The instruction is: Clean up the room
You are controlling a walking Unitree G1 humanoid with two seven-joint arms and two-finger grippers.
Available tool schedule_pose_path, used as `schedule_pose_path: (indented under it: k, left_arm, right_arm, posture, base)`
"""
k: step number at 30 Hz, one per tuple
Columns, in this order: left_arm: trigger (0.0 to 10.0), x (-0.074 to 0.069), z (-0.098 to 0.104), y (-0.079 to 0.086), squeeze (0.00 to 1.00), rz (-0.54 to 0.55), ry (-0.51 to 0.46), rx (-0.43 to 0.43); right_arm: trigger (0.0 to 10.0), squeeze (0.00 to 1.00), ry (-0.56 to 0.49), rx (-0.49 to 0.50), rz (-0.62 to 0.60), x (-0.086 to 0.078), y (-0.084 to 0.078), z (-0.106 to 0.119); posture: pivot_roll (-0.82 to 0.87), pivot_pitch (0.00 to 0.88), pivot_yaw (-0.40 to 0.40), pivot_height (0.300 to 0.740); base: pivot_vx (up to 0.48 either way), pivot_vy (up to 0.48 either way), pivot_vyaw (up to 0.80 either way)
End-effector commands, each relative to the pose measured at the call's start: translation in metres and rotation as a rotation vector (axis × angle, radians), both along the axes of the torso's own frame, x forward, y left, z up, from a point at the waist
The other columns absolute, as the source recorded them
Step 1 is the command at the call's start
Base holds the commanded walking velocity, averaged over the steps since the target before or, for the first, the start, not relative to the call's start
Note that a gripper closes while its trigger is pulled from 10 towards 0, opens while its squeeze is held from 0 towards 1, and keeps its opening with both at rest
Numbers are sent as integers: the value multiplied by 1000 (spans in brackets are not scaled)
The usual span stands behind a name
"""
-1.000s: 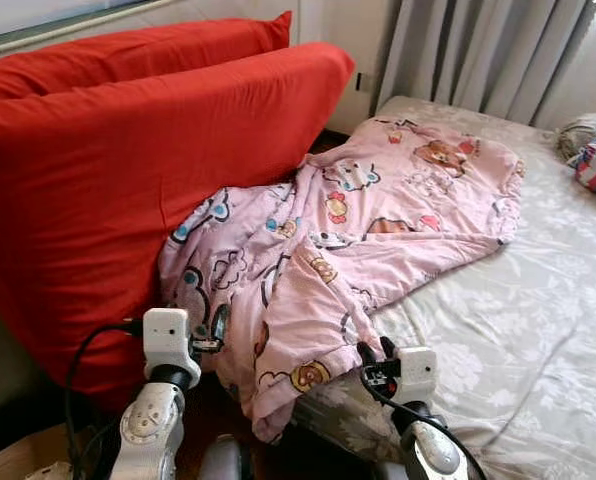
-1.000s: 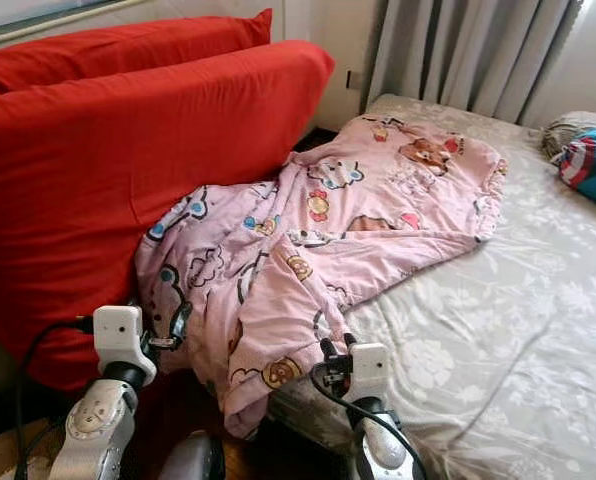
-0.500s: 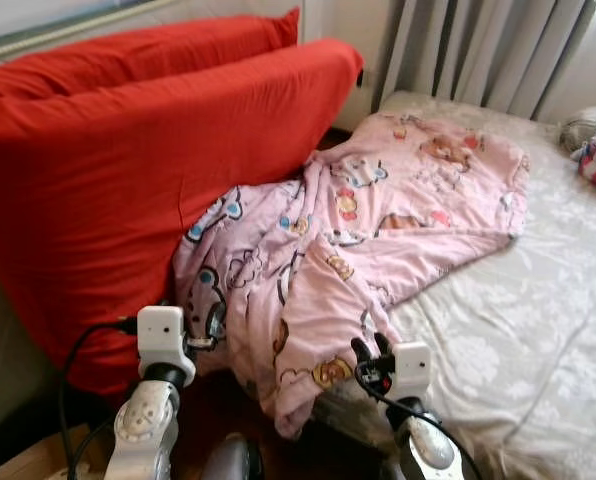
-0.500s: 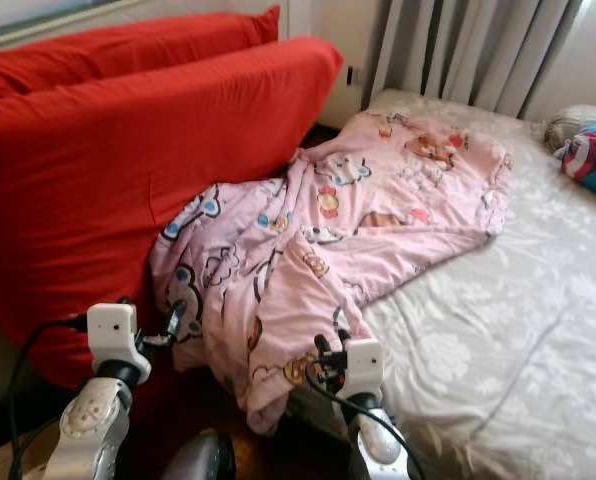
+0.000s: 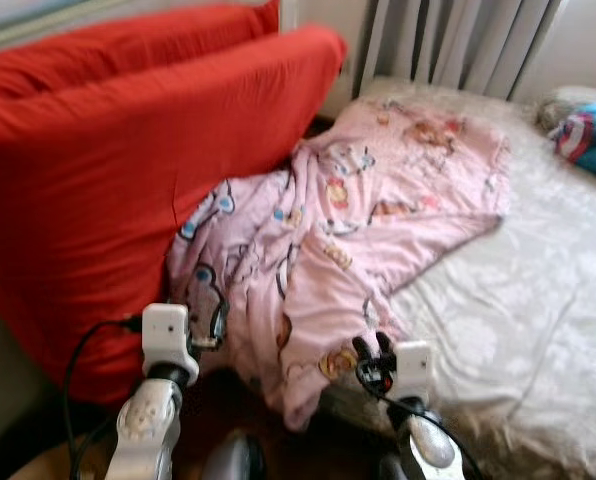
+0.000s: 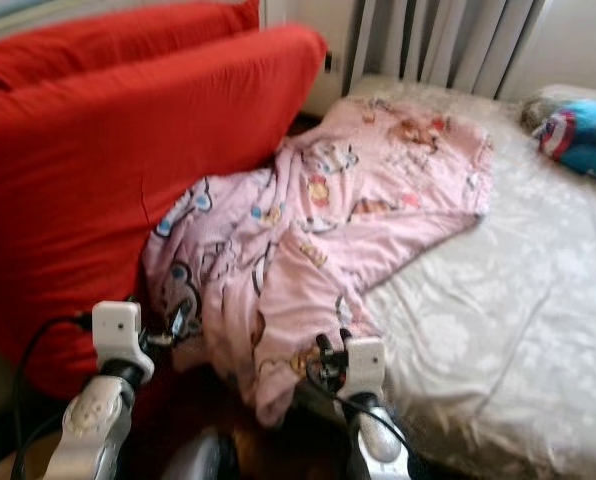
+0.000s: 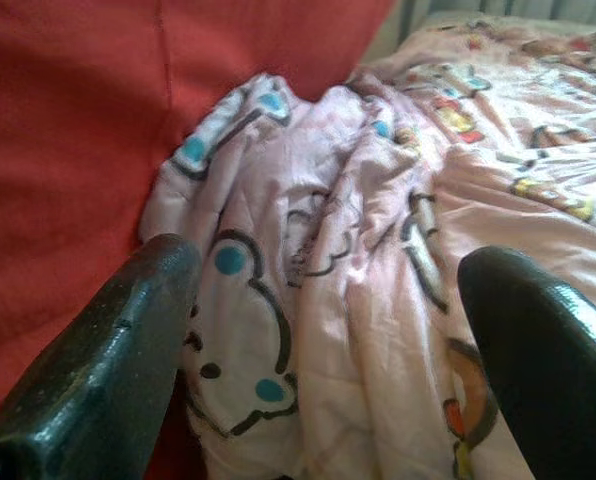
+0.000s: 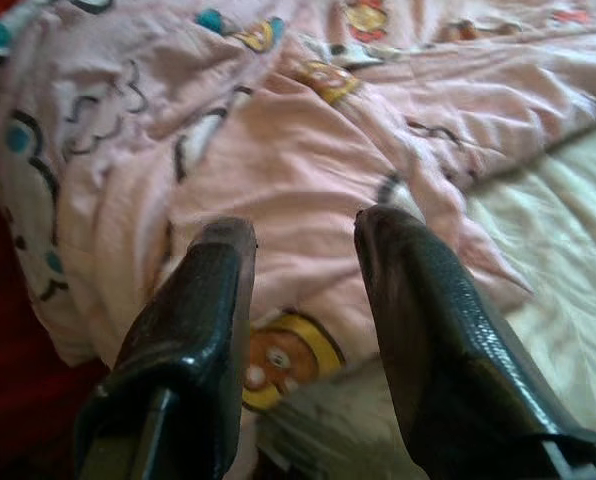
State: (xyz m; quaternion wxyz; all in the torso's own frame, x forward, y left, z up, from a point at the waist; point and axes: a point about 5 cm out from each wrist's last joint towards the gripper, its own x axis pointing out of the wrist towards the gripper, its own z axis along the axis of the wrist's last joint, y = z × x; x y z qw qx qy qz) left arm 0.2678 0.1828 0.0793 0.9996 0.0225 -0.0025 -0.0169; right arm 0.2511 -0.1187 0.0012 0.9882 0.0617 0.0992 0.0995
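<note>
— So where does the pink cartoon-print blanket (image 5: 348, 230) lie?

— Crumpled across the near corner of the bed (image 5: 538, 300), on its pale floral sheet. One end is bunched against the big red cushion (image 5: 128, 170) on the robot's left, and a fold hangs over the bed's edge toward the dark floor. Its far end spreads flat toward the grey curtains (image 5: 448, 40).

— And the left gripper (image 7: 328, 330)?

— Raised low on the left, just beside the blanket's bunched end next to the cushion. Its two black fingers (image 7: 108, 350) are spread wide with nothing between them; the wrist view looks through the gap at the printed folds.

— The right gripper (image 8: 303, 260)?

— Near the hanging fold at the bed's edge. Its fingers (image 8: 193, 310) stand apart, parted less widely than the left pair, and grasp nothing. The cloth lies just beyond the tips.

— Anything else on the bed?

— A blue and red pillow (image 5: 588, 135) at the far right, well apart from the blanket.
</note>
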Motion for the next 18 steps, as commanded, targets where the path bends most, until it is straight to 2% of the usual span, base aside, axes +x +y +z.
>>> schedule_pose_path:
  k: [1,11,16,18]
  left_arm:
    - [10000,0,-1,0,0,-1,3,-11]
    - [10000,-1,-1,0,0,-5,9,-4]
    - [10000,-1,-2,0,0,-7,11,-5]
    - [10000,-1,-1,0,0,-8,10,-6]
  right_arm:
    - [10000,0,4,5,-14,-1,-3,-1]
    - [10000,0,5,6,-13,-2,-2,-2]
    - [10000,0,1,-10,7,-2,-2,-2]
    - [10000,0,-2,-8,8,-2,-2,-1]
  posture:
    - [-24,47,-31,645]
    - [-23,47,-30,645]
    - [-23,47,-30,645]
    - [-23,47,-29,645]
  base:
    - [0,0,0]
    - [0,0,0]
    - [276,0,0]
    - [289,0,425]
